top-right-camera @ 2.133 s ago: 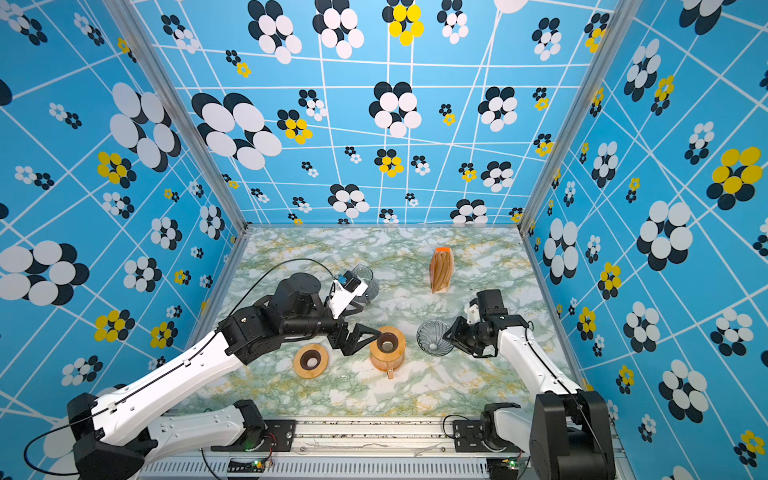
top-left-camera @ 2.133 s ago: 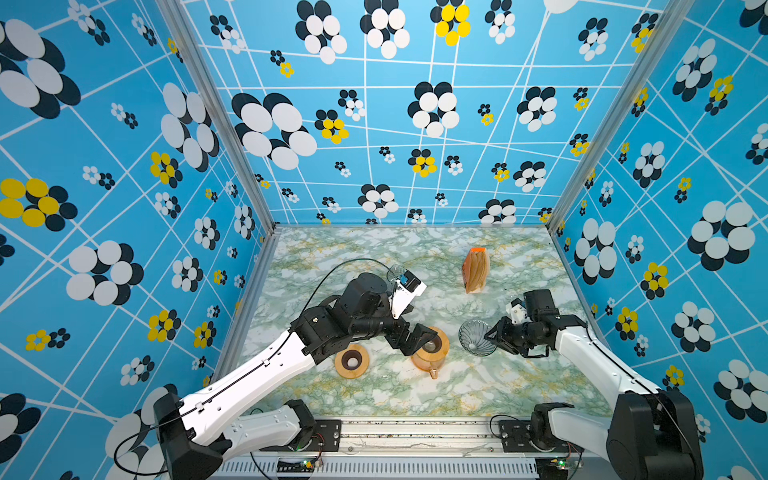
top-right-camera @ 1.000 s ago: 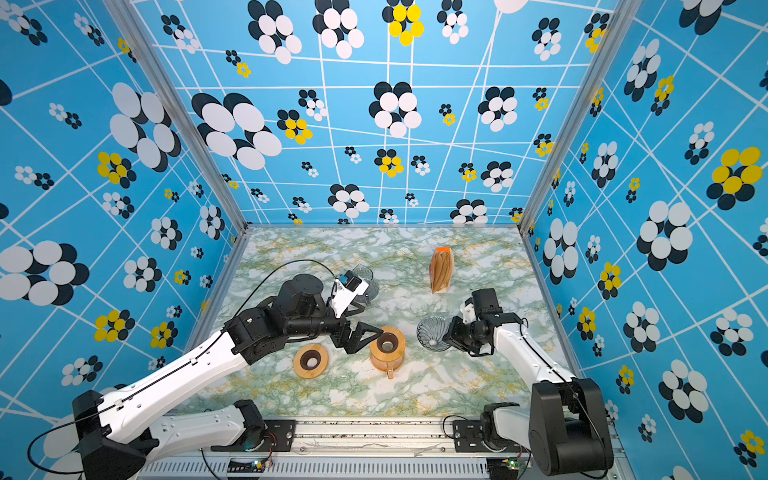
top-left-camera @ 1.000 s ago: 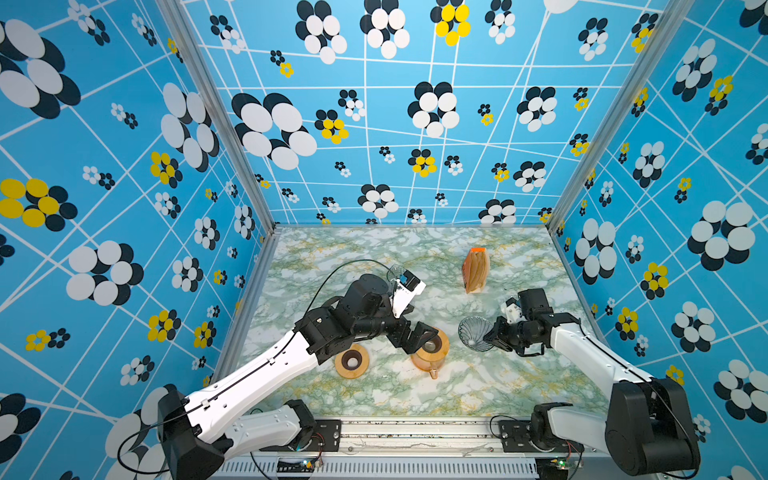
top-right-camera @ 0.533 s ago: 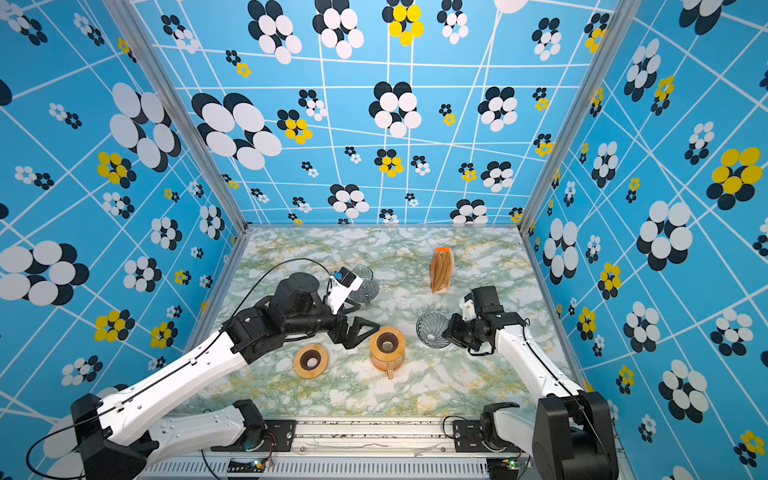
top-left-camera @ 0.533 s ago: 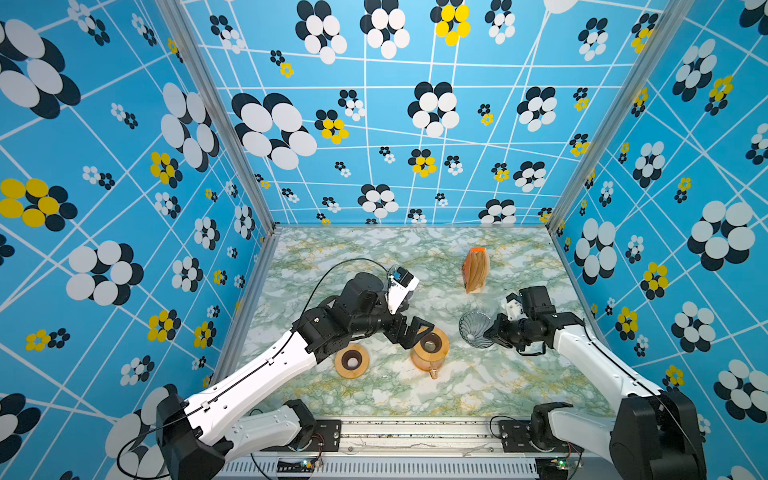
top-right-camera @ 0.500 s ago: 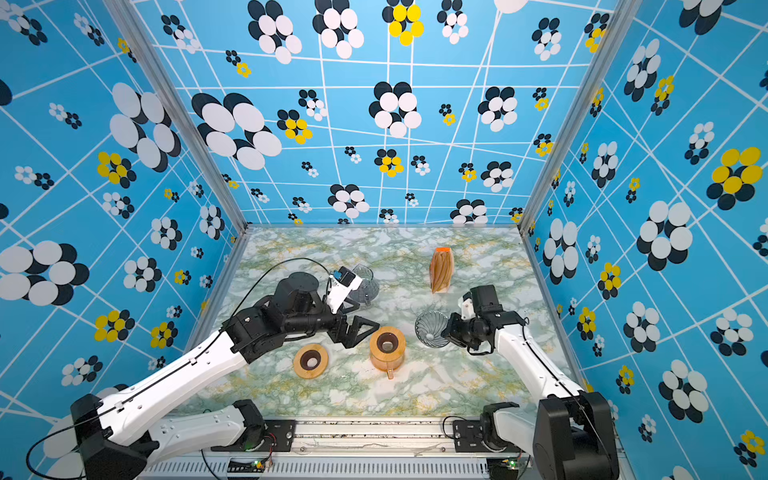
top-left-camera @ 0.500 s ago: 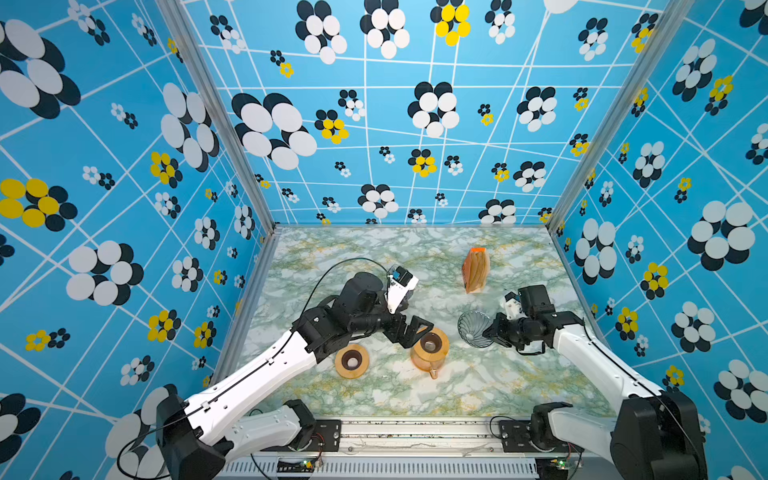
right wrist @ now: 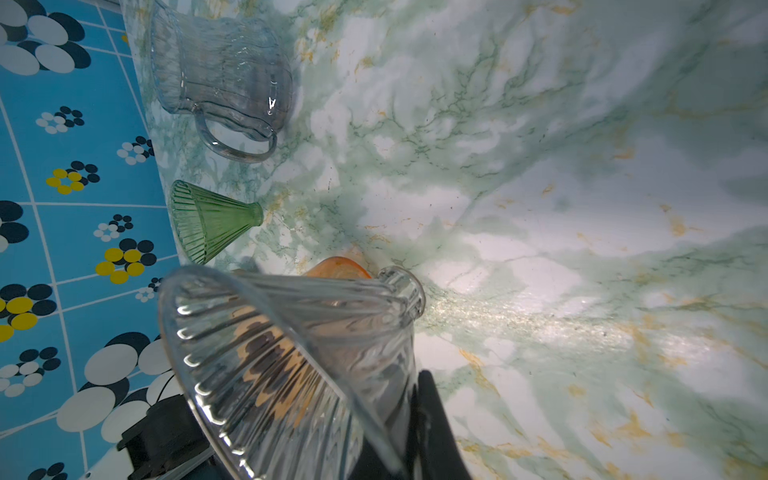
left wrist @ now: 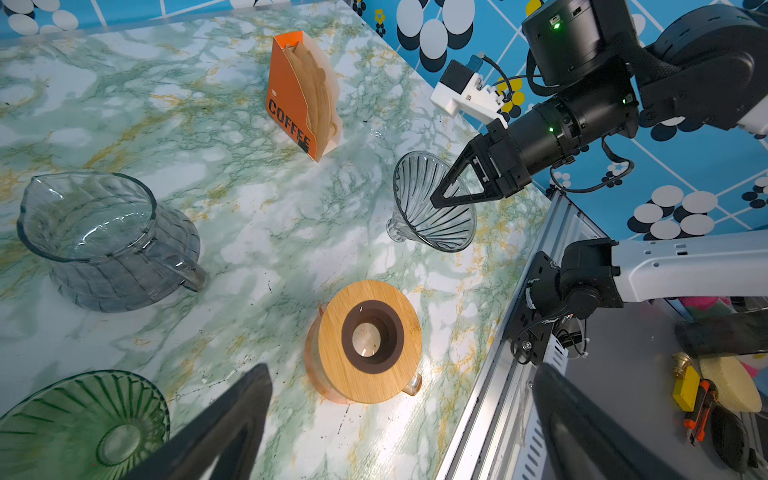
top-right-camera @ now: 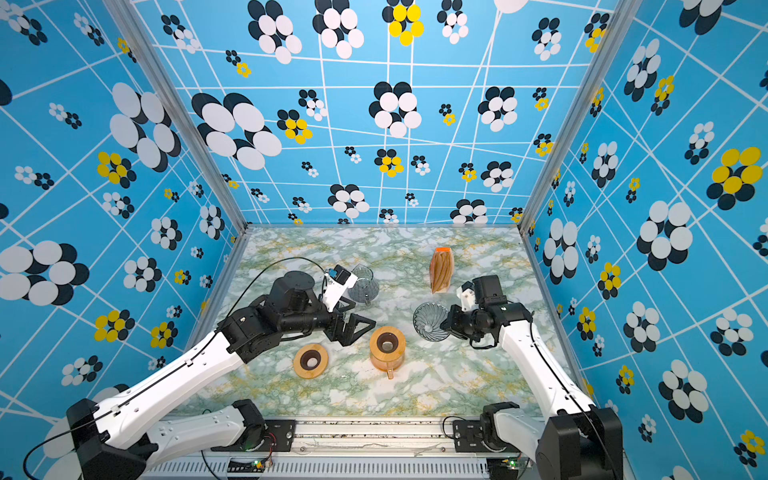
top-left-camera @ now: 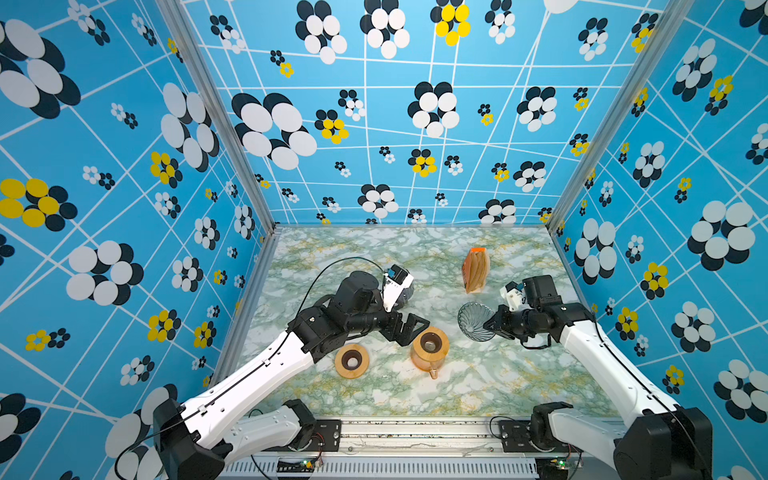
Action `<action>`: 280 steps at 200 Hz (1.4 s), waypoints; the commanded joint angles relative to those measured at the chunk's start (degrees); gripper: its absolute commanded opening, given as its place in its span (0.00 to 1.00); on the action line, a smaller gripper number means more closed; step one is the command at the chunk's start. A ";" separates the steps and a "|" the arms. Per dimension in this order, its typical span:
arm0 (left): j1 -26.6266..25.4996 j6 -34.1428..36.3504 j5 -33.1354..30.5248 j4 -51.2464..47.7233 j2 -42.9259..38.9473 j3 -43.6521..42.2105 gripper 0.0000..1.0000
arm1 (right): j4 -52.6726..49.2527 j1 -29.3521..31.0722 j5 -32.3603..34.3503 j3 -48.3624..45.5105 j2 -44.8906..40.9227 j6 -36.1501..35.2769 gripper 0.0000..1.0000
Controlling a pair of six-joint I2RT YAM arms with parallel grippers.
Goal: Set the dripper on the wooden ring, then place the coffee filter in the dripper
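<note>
From where I stand, the right tool is pressed together on the rim of the clear dripper, pinching the ribbed glass wall between its black fingers. Both top views show this to the right of the centre of the marbled green tabletop. The dripper is tilted rather than upright. In the right wrist view the dripper has its narrow neck pointing away from the tool and down toward the tabletop, though I cannot tell whether the neck touches it. The brown paper filters stand upright in their orange holder, just above the dripper in the top views and apart from it. None of them is in the dripper. The left tool sits near the middle of the frame with its fingers spread wide and nothing between them. It is just to the upper left of an amber pot capped by a wooden lid with a dark hole. A wooden ring lies flat on the tabletop to the left of that pot. A grey glass jug stands just above the left arm in a top view. The left wrist view also catches a green dripper near the jug.
</note>
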 commanded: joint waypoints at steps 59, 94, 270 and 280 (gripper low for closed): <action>2.80 -0.86 1.80 -2.46 -0.71 0.53 0.99 | -8.32 4.65 -3.18 10.55 -0.64 -1.07 0.10; 4.83 2.53 3.40 -5.82 -2.74 0.79 0.99 | -10.19 9.47 -2.32 15.23 1.49 -0.01 0.10; 6.57 8.63 9.01 -7.56 -12.81 -5.15 0.99 | -10.28 26.36 3.23 21.24 12.15 3.49 0.10; 6.54 8.72 8.97 -7.66 -12.86 -5.20 0.99 | -10.01 26.44 3.27 21.01 12.28 3.48 0.10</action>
